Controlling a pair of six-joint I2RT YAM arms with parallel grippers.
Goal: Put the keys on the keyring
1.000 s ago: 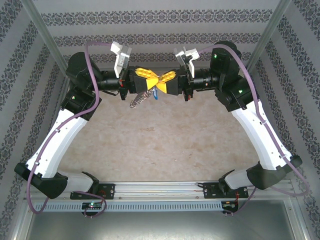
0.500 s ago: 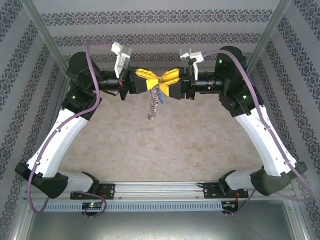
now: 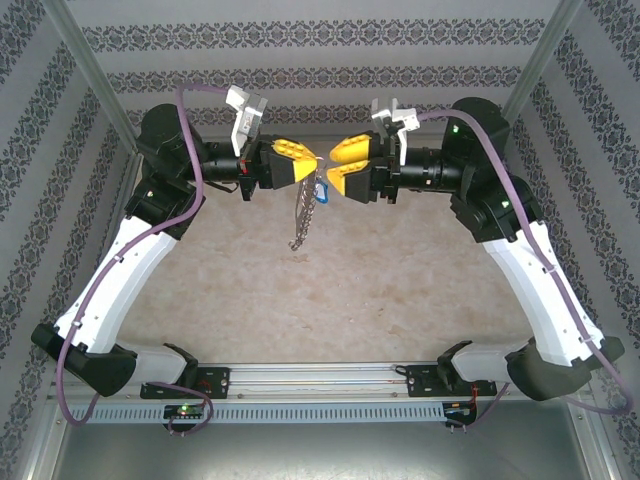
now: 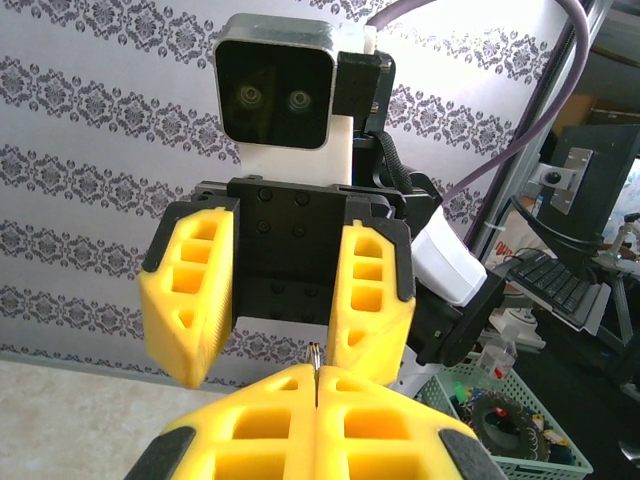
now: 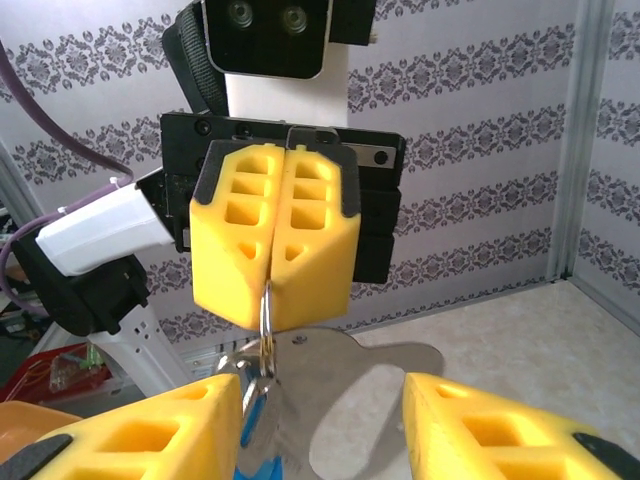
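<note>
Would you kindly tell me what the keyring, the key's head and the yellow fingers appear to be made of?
The keyring looks like shiny grey metal, probably steel. The key has a blue head, likely plastic, though too small to confirm. The fingers seem matte yellow plastic, with open cells.

The keyring (image 3: 303, 212) hangs high above the table (image 3: 390, 290). The left gripper (image 3: 310, 168) is just left of the keyring's top, pinching it. The right gripper (image 3: 335, 166) is just right of the keyring. The key (image 3: 322, 191) hangs at the keyring's right side.
</note>
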